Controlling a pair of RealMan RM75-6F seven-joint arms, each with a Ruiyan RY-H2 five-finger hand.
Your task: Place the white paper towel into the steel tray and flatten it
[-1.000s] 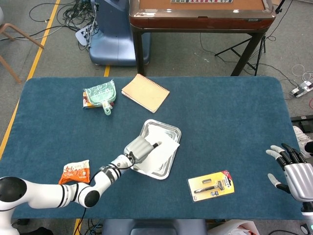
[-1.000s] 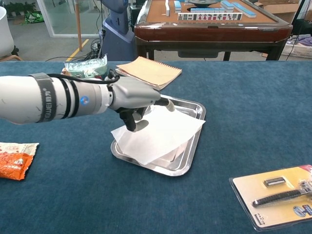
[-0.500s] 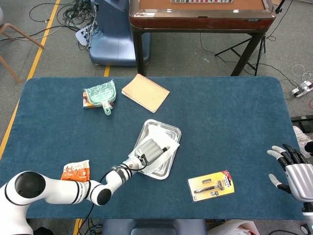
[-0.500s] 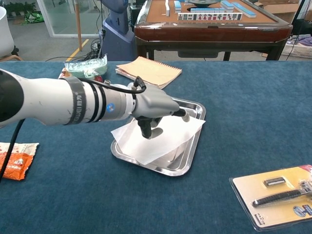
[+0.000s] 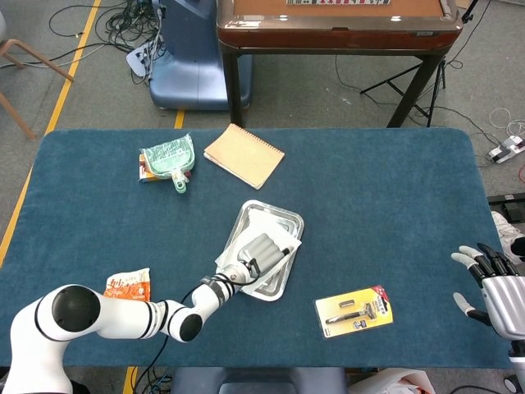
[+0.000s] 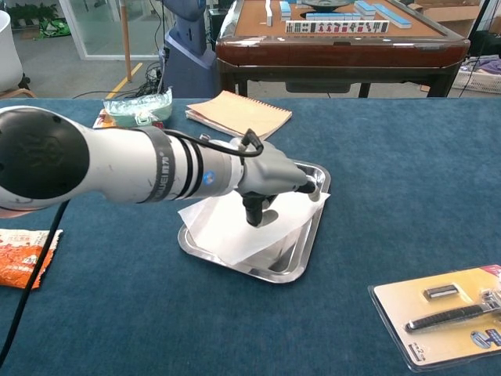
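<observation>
We kept our left hand (image 5: 261, 250) low over the steel tray (image 5: 279, 220), its fingers (image 6: 311, 188) bent down toward the white paper towel (image 6: 223, 227), only one reaching out, and gripping nothing — whether the palm actually touched the sheet we could not tell from either view. The towel lay inside the tray near the middle of the blue worktop (image 5: 377, 205), smooth and nearly flat, with one corner lapping over the tray's right rim and another edge hanging past the near-left rim. In the chest view the arm crossed from the left and hid much of the tray's far side.

Our right hand (image 5: 495, 281) sat at the far right edge of the head view, well apart from the tray, fingers spread and empty — it did not appear in the chest view.

Near the front right of the worktop lay a razor in its yellow blister pack (image 5: 354, 311). At the front left was an orange snack packet (image 5: 128, 286). Toward the back left sat a green pouch (image 5: 168, 159), and just beside it, to its right, a tan spiral notebook (image 5: 244, 155).
</observation>
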